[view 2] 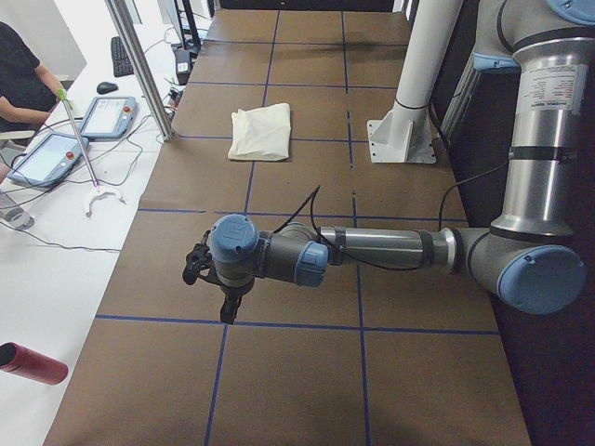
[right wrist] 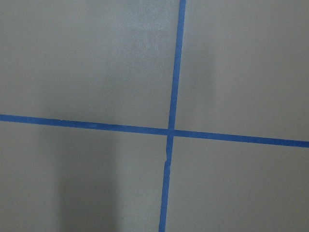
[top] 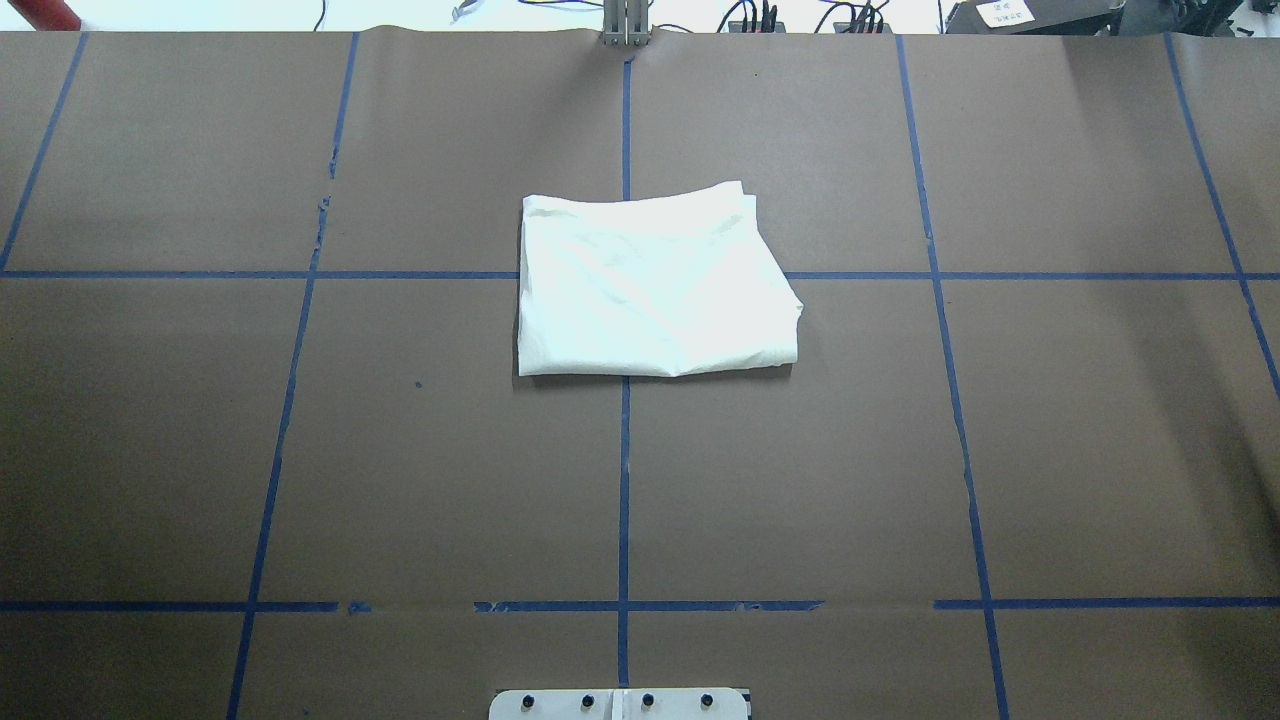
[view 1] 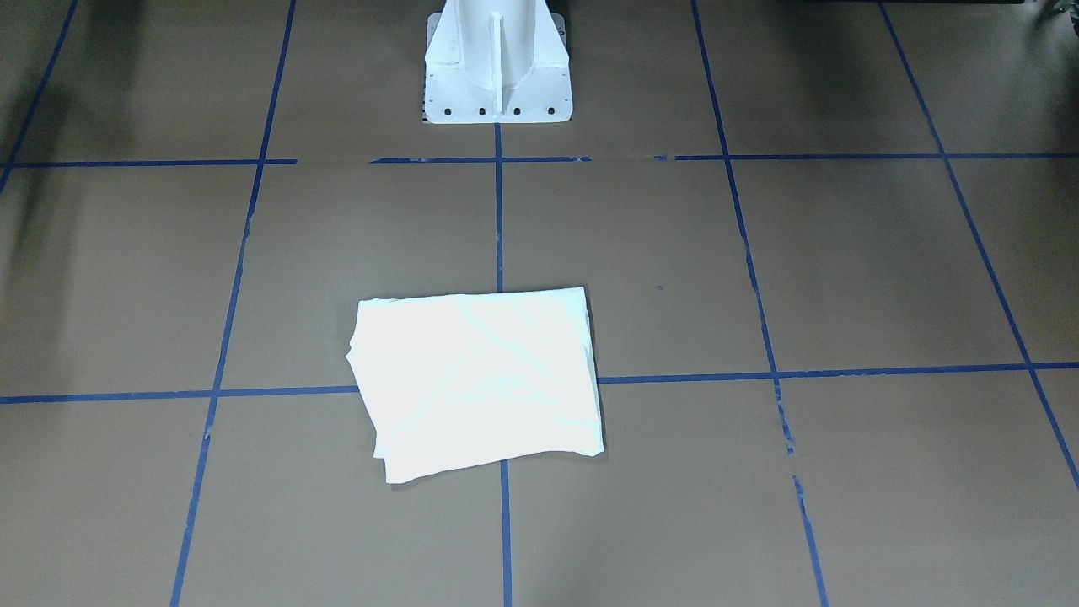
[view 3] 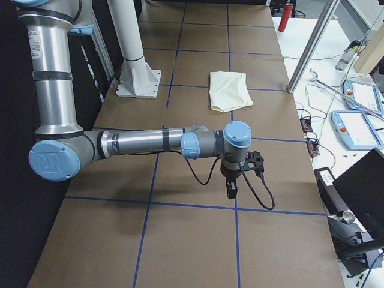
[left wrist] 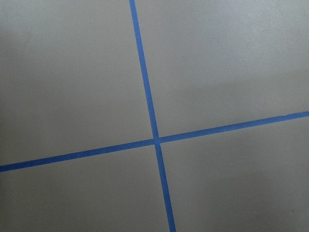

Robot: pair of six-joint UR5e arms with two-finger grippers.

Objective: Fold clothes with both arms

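The clothes [view 1: 476,379] lie folded into a compact cream-white rectangle, plain side up, on the brown table just past the centre [top: 650,285]. The side views show the clothes [view 2: 262,132] [view 3: 228,90] far from both arms. My left gripper [view 2: 226,311] hangs fingers down over the table's left end. My right gripper [view 3: 231,189] hangs the same way over the right end. Neither touches the cloth. Both show only in the side views, so I cannot tell whether they are open or shut. Both wrist views show only brown paper and a blue tape cross.
The white pedestal [view 1: 497,67] stands behind the cloth on the robot's side. Blue tape lines [top: 625,480] grid the brown surface. A side bench holds teach pendants [view 2: 46,158] [view 3: 360,129], cables and a red cylinder [view 2: 33,362]. A seated person [view 2: 23,74] is at that bench.
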